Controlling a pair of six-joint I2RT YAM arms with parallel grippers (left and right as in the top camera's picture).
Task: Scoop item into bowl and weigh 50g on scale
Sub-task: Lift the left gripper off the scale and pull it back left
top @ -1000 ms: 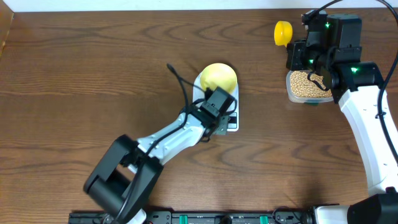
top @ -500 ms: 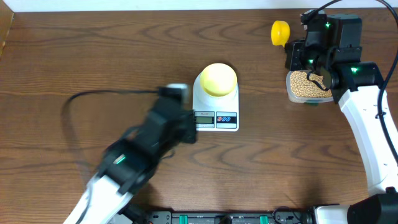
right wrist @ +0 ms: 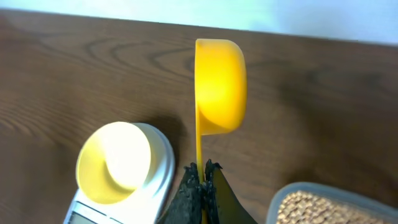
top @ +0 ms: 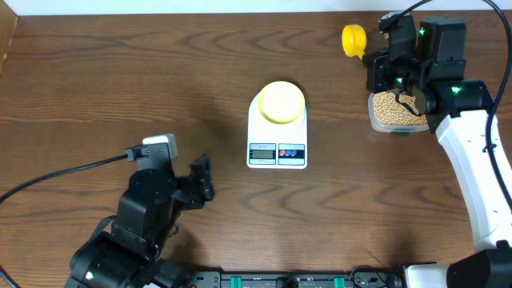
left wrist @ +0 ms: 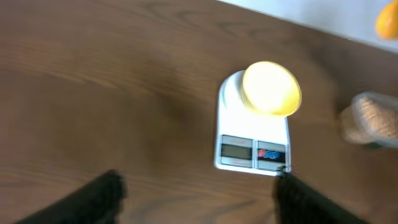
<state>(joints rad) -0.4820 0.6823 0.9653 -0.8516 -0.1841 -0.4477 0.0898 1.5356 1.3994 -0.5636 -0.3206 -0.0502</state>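
Right gripper (right wrist: pixel 201 180) clenched on the yellow scoop's (right wrist: pixel 219 87) thin handle; left gripper (left wrist: pixel 196 202) spread wide, grasping nothing.

Across the brown wooden table (top: pixel 120 80), the white scale (top: pixel 276 136) sits mid-table with its display facing the arms, well apart from the left gripper at the near left. A clear tub (top: pixel 374 120) stands to the far right under the right wrist. The pale yellow bowl (top: pixel 280 102) rests on the scale's platform. Tan beans (top: pixel 388 106) fill the tub.
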